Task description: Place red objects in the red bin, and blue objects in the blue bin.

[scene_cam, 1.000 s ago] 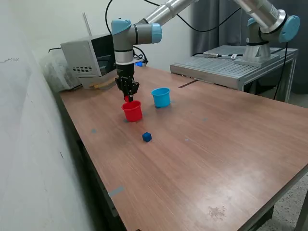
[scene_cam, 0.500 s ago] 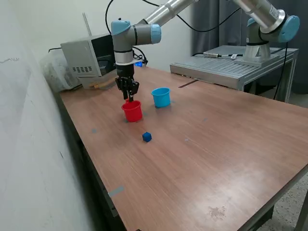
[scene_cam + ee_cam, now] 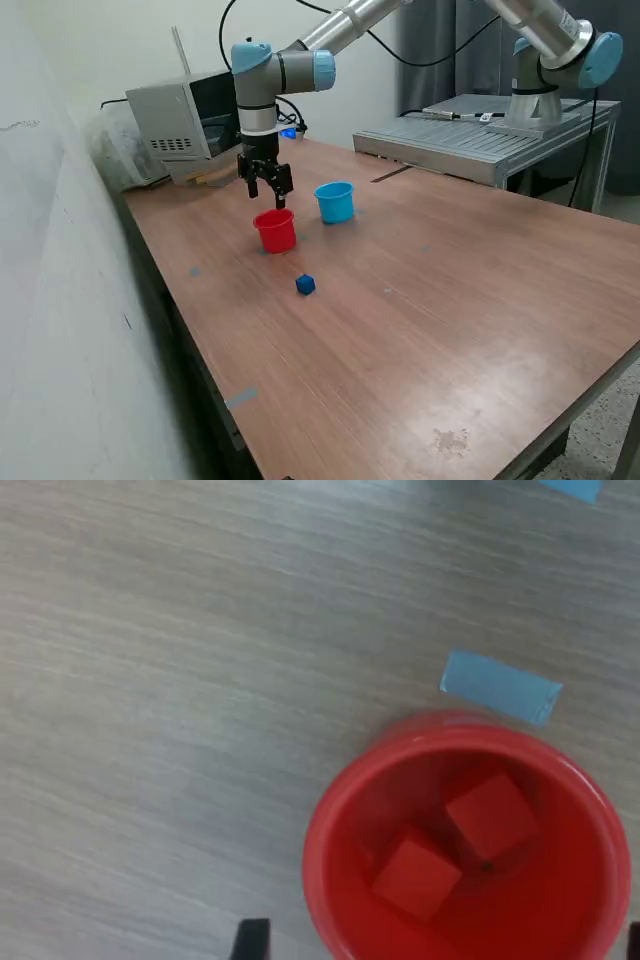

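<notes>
The red bin point(image 3: 275, 230) stands on the wooden table, and the wrist view looks straight down into it point(image 3: 340, 880). Two red cubes lie inside, one point(image 3: 416, 878) beside the other point(image 3: 491, 815). My gripper point(image 3: 268, 190) hangs open just above the red bin with nothing between its fingers; both fingertips show at the wrist picture's edge. The light blue bin point(image 3: 335, 201) stands to the exterior view's right of the red one; its inside is hidden. A dark blue cube point(image 3: 306, 285) lies on the table nearer the camera than the red bin.
A grey box-shaped device point(image 3: 170, 120) sits at the table's back on the exterior view's left. A metal platform point(image 3: 470, 135) carrying a second arm stands behind on the right. A strip of blue tape point(image 3: 500, 686) is stuck beside the red bin.
The gripper was shut on a red cube over the red bin. Its fingers have now opened, the cube lies in the bin, and the gripper has risen slightly.
</notes>
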